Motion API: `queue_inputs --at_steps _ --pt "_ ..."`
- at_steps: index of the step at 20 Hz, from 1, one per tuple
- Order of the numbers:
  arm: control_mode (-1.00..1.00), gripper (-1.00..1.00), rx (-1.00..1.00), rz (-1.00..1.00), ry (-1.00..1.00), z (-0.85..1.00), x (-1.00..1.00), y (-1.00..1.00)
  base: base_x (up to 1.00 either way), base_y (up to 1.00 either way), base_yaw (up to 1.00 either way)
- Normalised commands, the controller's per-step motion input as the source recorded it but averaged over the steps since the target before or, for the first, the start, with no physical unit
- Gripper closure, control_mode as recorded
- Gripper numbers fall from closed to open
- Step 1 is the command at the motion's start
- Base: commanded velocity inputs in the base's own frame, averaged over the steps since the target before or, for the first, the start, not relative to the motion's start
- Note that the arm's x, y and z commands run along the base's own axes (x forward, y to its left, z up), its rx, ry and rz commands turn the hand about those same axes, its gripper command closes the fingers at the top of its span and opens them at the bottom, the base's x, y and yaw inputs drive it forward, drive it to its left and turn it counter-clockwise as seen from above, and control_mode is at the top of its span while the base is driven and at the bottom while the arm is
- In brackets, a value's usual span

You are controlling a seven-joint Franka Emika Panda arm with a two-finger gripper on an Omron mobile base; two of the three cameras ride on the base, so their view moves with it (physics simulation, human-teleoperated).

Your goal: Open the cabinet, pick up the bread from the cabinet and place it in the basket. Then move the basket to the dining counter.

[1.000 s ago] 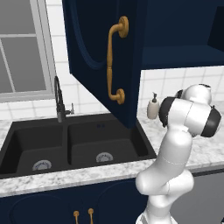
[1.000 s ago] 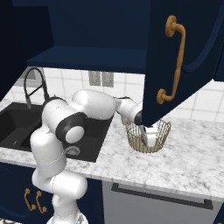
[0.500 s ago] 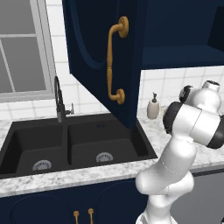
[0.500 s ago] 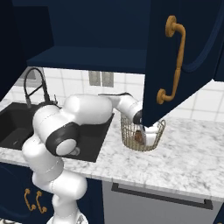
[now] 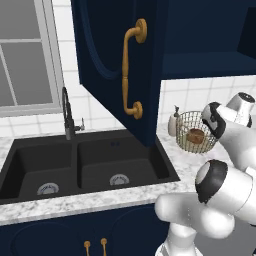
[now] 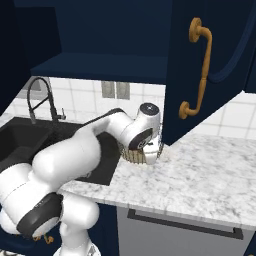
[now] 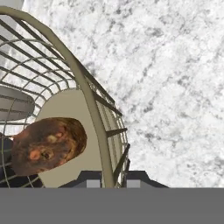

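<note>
Tan wire mesh makes up the round bowl-shaped basket (image 7: pixel 83 87), which sits on the marble sink counter (image 6: pixel 210 175) near its back edge, below the open navy cabinet (image 5: pixel 112 65). My gripper (image 7: pixel 113 178) is clenched on the rim wire, one finger either side. The golden-brown bun (image 7: pixel 48 144) lies inside on the basket floor. I judge the basket light and stiff but prone to tilting, so the rim is a sound hold if kept level.

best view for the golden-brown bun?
Hand view: the golden-brown bun lies close-up on the floor of the round tan wire basket. Left base view shows it small through the mesh; right base view has the arm blocking it.
</note>
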Motion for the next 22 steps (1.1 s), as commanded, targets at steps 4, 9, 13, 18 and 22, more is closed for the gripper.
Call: queue_inputs --at_steps 4,9,13,18,22 --pt "-1.00 1.00 -0.06 0.00 -0.12 0.95 -0.63 0.51 0.00 0.00 0.00" --pt "-1.00 1.00 -0.02 0.00 -0.02 0.99 -0.78 0.29 0.00 0.00 0.00" --pt "-1.00 1.00 0.00 0.01 -0.05 0.83 -0.62 0.44 0.00 0.00 0.00" --pt "-1.00 1.00 0.05 0.03 -0.07 0.57 -0.67 0.27 0.00 0.00 0.00" --pt "-1.00 1.00 0.00 0.00 -0.07 0.20 -0.42 0.46 0.00 0.00 0.00"
